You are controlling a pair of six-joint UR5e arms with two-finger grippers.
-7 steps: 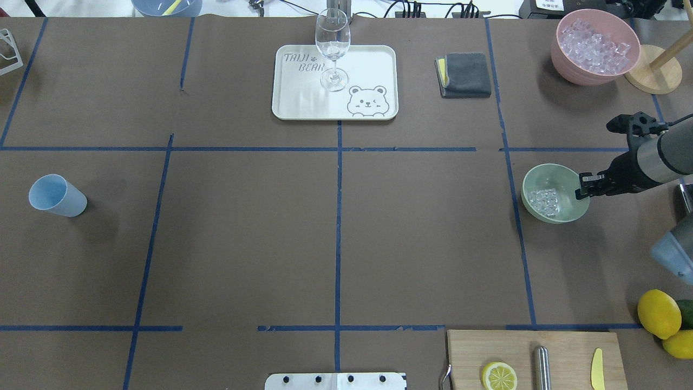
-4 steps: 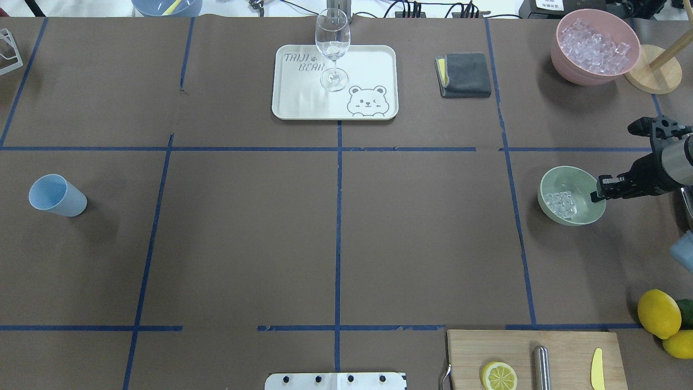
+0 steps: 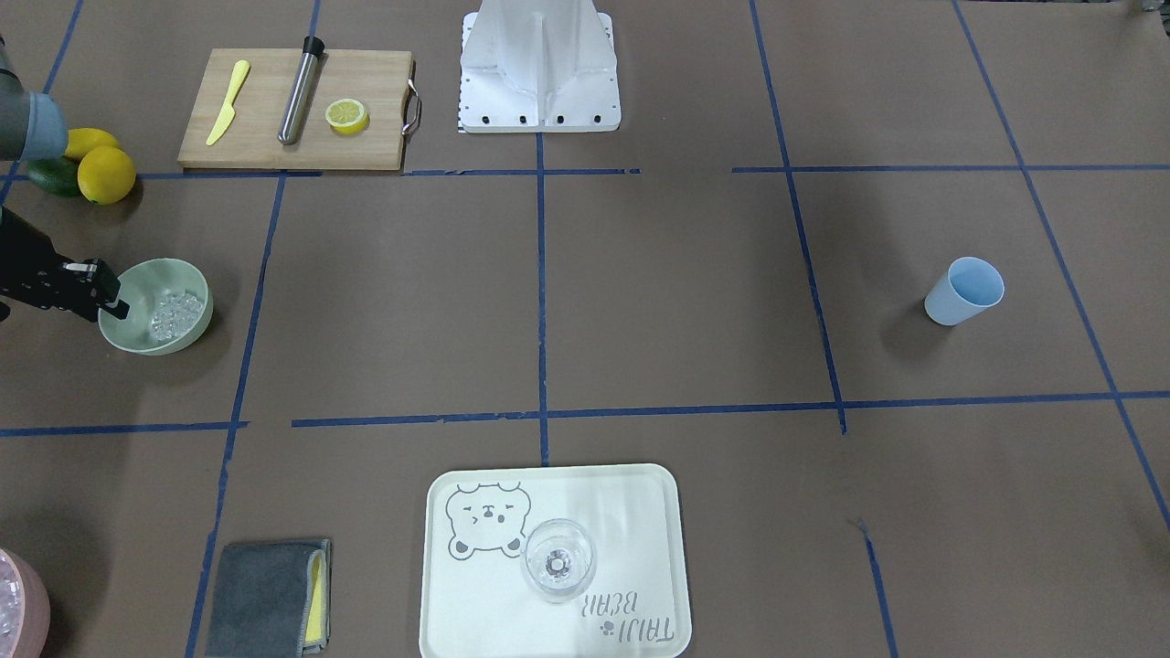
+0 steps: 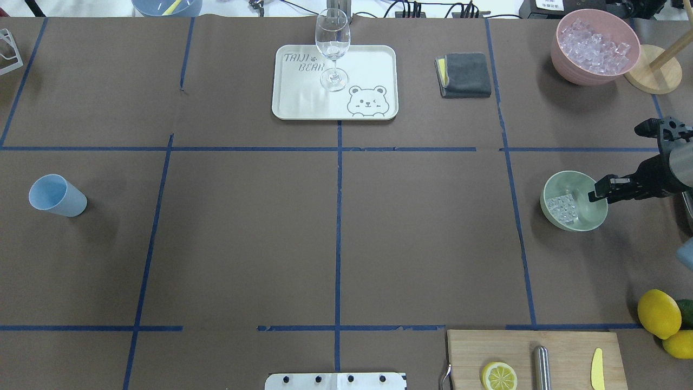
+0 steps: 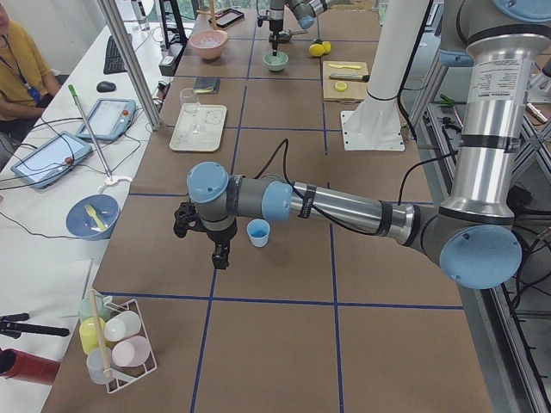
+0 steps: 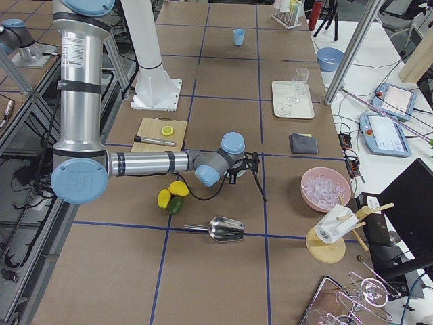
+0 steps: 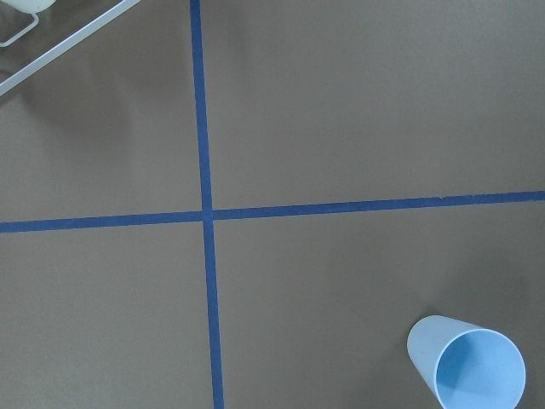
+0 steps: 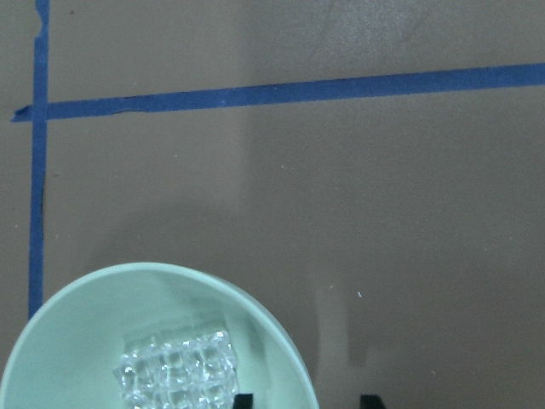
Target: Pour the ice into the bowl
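The pale sage-green bowl (image 4: pixel 586 215) is at the right side of the table, with a small heap of clear ice cubes (image 4: pixel 562 208) in its left half. My right gripper (image 4: pixel 595 194) is opening at the bowl's right rim, one finger inside and one outside. It shows the same way in the front view, with the gripper (image 3: pixel 110 300), bowl (image 3: pixel 137 340) and ice (image 3: pixel 176 311). The right wrist view shows the bowl (image 8: pixel 102 315), the ice (image 8: pixel 174 371) and the fingertips (image 8: pixel 243 399). My left gripper (image 5: pixel 220 255) hangs beside the light blue cup (image 5: pixel 258 232); I cannot tell whether it is open.
A pink bowl (image 4: pixel 579 73) full of ice stands at the far right by a wooden stand (image 4: pixel 652 76). Also there: a grey cloth (image 4: pixel 464 75), a tray (image 4: pixel 303 103) with a wine glass (image 4: pixel 332 43), lemons (image 4: pixel 659 313), a cutting board (image 4: pixel 563 346) and a metal scoop (image 6: pixel 226 230).
My right gripper has drawn back to the right and slightly toward me, and the green bowl with its ice has moved along with it.
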